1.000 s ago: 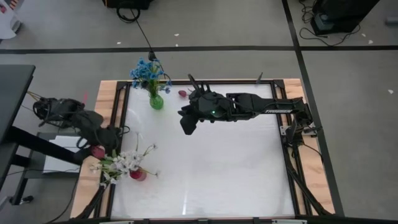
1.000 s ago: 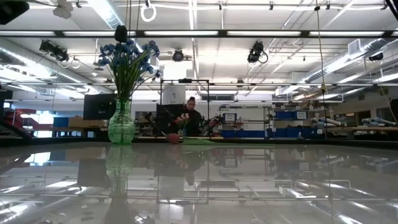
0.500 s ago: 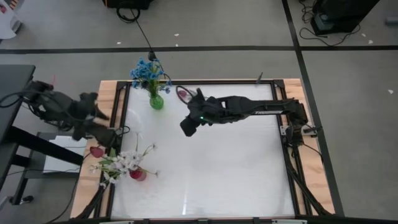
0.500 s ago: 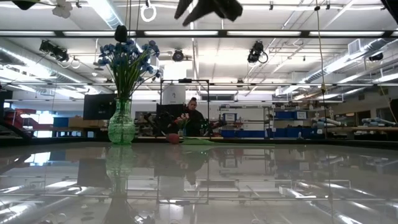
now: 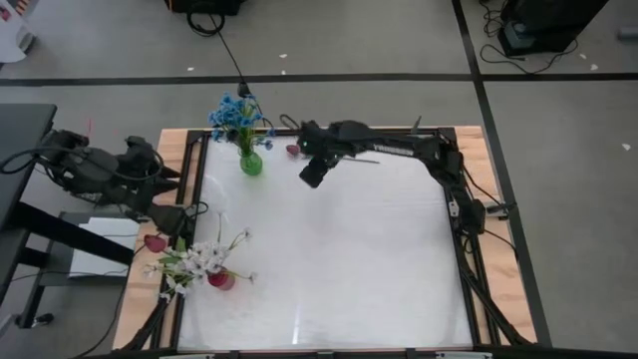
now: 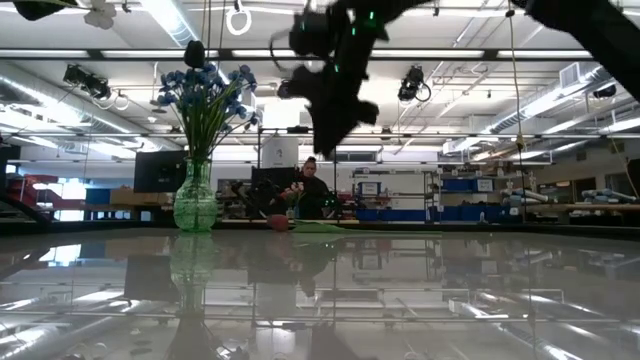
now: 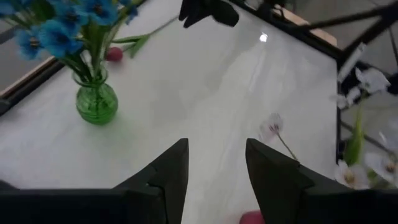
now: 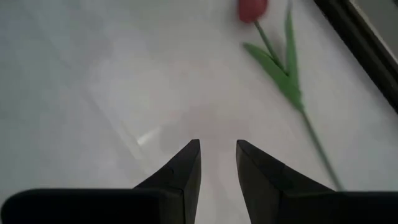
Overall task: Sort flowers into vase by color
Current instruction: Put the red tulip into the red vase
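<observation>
**A:** Start at the right gripper (image 8: 217, 163). How do its jaws stand?

**B:** Parted by a narrow gap with nothing between them, in its own wrist view. They hang over bare white table (image 5: 339, 259), and just past the tips lies a pink-red tulip (image 8: 252, 9) flat on the surface, its green stem and leaf running alongside the dark frame.

**A:** And the arm behind it?

**B:** From above, it stretches along the far edge of the table, bent at the elbow near the far right corner, with the gripper near the green vase (image 5: 250, 163). The tulip is a small red spot between vase and gripper, beside the far rail.

**A:** The left gripper (image 7: 216, 163)?

**B:** Its jaws are open too, somewhat wider, and empty. The arm is drawn back off the table's left edge, raised, looking across at the green vase with the blue flowers (image 7: 56, 31).

**A:** What does one view give that another hides?

**B:** The overhead view shows the white flowers (image 5: 199, 261) in a red vase (image 5: 220, 281) at the left edge, plus a dark red bud (image 5: 156, 242) near it. The low view alone shows the right gripper well clear above the table, and a person (image 6: 308, 190) seated in the room behind.
</observation>
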`<state>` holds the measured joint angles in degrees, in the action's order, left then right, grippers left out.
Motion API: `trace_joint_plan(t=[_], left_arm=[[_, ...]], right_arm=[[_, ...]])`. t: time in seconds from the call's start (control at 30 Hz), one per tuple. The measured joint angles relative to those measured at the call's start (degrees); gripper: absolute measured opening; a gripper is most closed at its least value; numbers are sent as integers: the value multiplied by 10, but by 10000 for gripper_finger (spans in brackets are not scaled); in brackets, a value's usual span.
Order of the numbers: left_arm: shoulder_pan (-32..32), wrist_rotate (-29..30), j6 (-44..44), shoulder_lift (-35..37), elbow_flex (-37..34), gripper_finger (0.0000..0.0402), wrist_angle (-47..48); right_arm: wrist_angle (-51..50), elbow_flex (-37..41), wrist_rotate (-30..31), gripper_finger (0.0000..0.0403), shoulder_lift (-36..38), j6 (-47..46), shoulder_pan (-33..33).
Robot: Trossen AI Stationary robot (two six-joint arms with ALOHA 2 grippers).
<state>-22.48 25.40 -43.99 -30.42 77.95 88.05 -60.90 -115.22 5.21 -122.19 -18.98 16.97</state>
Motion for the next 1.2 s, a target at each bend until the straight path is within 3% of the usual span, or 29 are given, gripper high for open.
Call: trace_joint_plan(t=[0.4, 0.77, 0.87, 1.03, 1.2], left_arm=[[0, 102, -94, 0, 0, 164, -10], [0, 171, -151, 0, -1, 164, -17], [0, 194, -152, 0, -1, 164, -17], [0, 217, -153, 0, -1, 164, -16], [0, 230, -159, -2, -1, 164, -23]], right_arm=[[-26, 0, -81, 112, -109, 191, 150], [-58, -2, -100, 108, -154, 311, 194], [-51, -2, -72, 88, -158, 329, 191], [-51, -4, -66, 12, -168, 339, 190], [-60, -2, -98, 5, -157, 304, 188]])
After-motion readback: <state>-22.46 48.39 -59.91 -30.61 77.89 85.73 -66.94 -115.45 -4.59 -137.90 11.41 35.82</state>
